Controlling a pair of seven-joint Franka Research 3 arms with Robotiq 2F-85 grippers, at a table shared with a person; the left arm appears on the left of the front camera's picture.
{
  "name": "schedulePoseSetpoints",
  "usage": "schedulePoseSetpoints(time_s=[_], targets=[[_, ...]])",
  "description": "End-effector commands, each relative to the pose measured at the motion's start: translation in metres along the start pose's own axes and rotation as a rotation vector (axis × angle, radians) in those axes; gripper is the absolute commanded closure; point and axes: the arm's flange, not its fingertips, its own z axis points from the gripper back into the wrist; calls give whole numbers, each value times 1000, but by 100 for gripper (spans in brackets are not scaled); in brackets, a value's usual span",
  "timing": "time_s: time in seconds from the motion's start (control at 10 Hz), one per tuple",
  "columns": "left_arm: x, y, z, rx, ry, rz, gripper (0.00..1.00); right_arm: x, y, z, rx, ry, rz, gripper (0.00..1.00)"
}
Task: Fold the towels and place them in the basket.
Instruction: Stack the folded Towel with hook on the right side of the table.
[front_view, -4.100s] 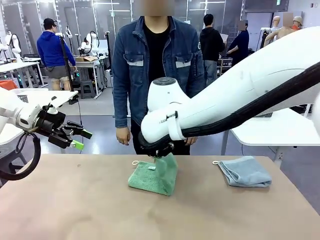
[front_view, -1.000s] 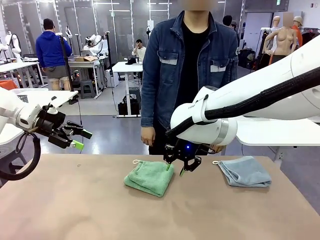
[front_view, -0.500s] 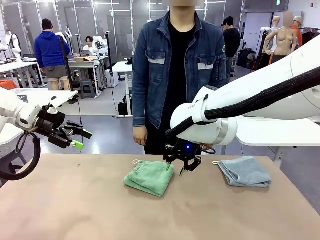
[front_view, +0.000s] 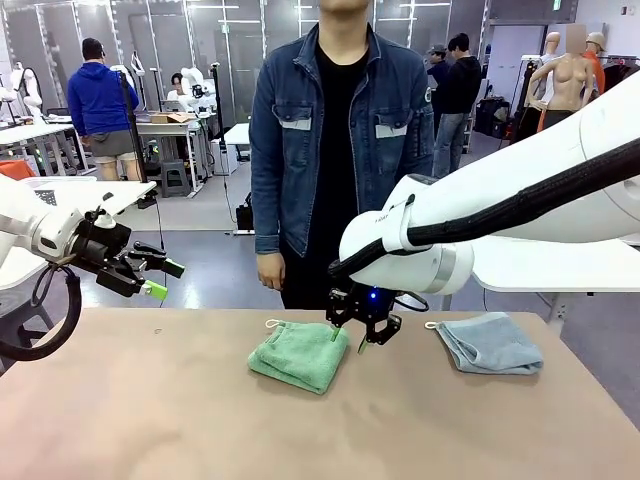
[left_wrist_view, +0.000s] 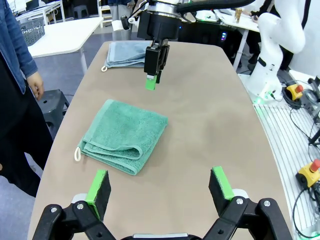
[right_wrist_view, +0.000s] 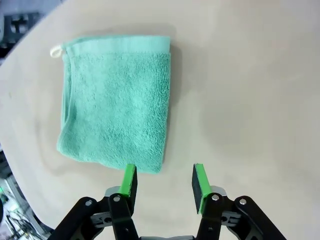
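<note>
Hanging just above the table, the right gripper is holding nothing, its jaws partly apart beside the green towel's right edge. That towel is lying folded mid-table; the grey towel is sitting folded farther right. At the left, the left gripper is waiting wide open and empty. Folding looks finished; basketing both towels is remaining, and I'm seeing a grey basket on the white side table.

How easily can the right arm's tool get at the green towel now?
Probably easily. The right tool hangs just above the table beside the folded green towel, with its pads apart and nothing between them. The left tool stays off to the side, and the person's hand is behind the table edge.
</note>
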Motion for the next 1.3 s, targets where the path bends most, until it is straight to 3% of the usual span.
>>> schedulePoseSetpoints(time_s=[0.0,0.3,1.2], targets=[[1,0,1,1,0,-2,0,-24,6,-11,9,-109,-117,43],[1,0,1,1,0,-2,0,-36,12,-37,26,-212,-168,43],[1,0,1,1,0,-2,0,-3,25,-84,5,-197,-189,43]])
